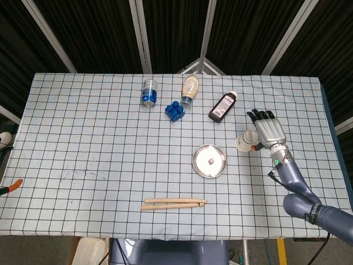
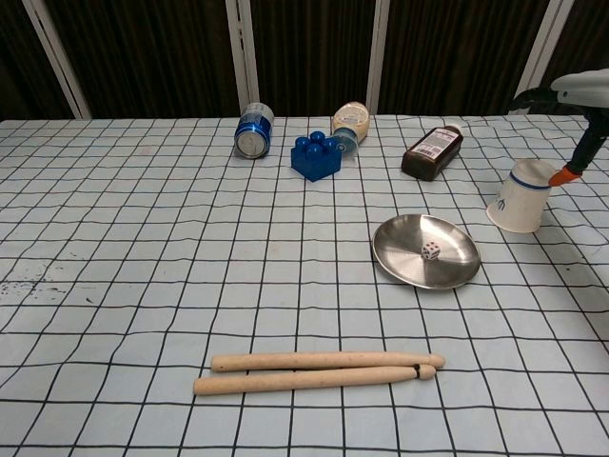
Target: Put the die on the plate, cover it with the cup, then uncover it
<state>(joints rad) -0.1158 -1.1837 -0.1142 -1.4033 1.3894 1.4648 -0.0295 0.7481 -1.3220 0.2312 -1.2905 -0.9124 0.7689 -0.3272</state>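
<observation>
Already on the plate (image 2: 455,273), the die (image 2: 431,250) sits white and uncovered near the dish's centre. Just right of the plate stands the cup (image 2: 521,195), mouth down on the checked cloth (image 1: 99,143). The right hand (image 1: 268,130) hovers beside it, fingers straight and a little apart, gripping nothing — whether its orange thumb tip touches the cup cannot be told. Behind the plate lie a brown bottle (image 2: 432,151), a blue block (image 2: 316,157) and a can (image 2: 253,130); two wooden sticks (image 2: 319,372) lie in front. The left hand is partly in sight at the left edge.
</observation>
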